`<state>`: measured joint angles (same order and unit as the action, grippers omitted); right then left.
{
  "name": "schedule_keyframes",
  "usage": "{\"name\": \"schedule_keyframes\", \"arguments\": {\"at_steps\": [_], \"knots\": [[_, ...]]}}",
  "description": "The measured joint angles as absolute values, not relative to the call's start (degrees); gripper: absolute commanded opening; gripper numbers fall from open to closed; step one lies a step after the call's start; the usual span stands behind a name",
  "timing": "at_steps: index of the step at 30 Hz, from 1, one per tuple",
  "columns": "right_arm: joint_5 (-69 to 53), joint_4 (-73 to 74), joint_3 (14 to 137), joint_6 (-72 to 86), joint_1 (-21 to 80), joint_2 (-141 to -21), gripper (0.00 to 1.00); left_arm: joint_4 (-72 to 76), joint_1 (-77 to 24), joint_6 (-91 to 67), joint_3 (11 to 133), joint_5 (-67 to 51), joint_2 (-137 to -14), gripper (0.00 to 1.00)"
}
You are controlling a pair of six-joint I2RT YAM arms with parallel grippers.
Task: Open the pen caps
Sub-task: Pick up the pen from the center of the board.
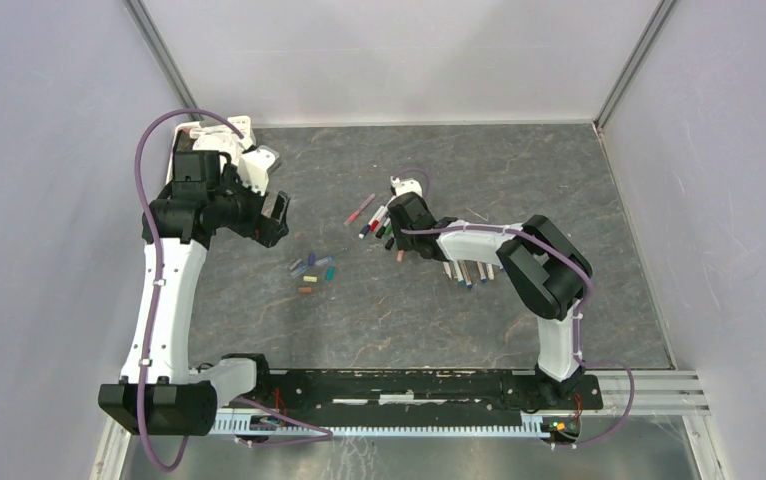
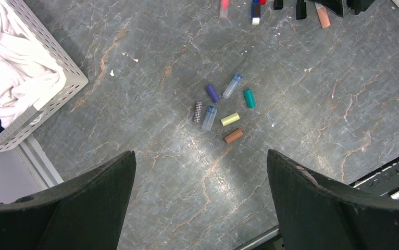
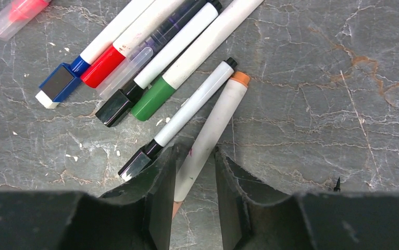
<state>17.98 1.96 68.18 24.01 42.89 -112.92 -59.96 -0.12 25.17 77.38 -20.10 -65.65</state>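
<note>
Firstly, right end effector (image 3: 195, 156): black fingers a narrow gap apart, straddling one pen low over the table. It is not clamped. A sliver of table shows between the barrel and the right-hand finger, while the other finger looks to touch the barrel.
Straddled pen (image 3: 215, 114): slim, round white barrel lying slantwise, with an orange plug at its far end. The near end runs into the shadow between the fingers.
Capped pens (image 3: 150, 62): a fan of white barrels just beside the straddled pen, in glossy plastic with blue, red, clear, black and green caps. A thinner one with a black cap lies just beside the left-hand finger.
Left end effector (image 2: 202, 208): fingers spread wide and holding nothing, hanging well above the table. They are matte black wedges with a rough inner face.
Pen caps (image 2: 230, 119): seven stubby cylinders in a loose cluster, lying on the table off any pen, beyond the spread left fingers. They are purple, teal, yellow, brown, two translucent bluish and one with a dark check pattern.
Table (image 2: 317, 78): dark grey, stone-look surface with rust and white veins and a faint sheen.
Basket (image 2: 51, 57): white perforated walls, at the table's far left.
Cloth (image 2: 10, 73): white and crumpled, inside the basket.
Row of pens (image 1: 464, 272): white barrels side by side under the right forearm; their tips are too small to tell.
</note>
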Motion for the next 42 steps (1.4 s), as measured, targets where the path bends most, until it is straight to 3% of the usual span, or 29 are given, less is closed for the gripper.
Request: {"name": "schedule_keyframes", "arguments": {"at_steps": [4, 8, 11, 19, 27, 42], "knots": [[18.2, 0.5, 65.8, 24.2, 42.5, -111.5, 0.29, -60.0, -0.1, 25.2, 77.4, -20.4, -65.8, 0.99], [17.5, 0.4, 65.0, 24.8, 41.6, -110.9, 0.13, -60.5, -0.1, 25.3, 77.4, -22.0, -66.1, 1.00], [16.9, -0.3, 63.8, 25.8, 40.7, -110.1, 0.10, -62.2, -0.1, 26.8, 77.6, -23.9, -66.5, 1.00], [15.9, -2.6, 55.7, 29.5, 39.4, -98.7, 0.07, -65.2, -0.1, 29.6, 77.9, -28.7, -67.0, 1.00], [11.6, -18.8, 50.2, 35.4, 45.4, -82.8, 0.00, -66.2, -0.1, 29.6, 81.2, -37.2, -69.2, 1.00], [19.2, -41.7, 54.2, 40.7, 62.5, -80.2, 0.00, -58.1, -1.1, 21.6, 78.1, -59.4, -66.9, 0.95]]}}
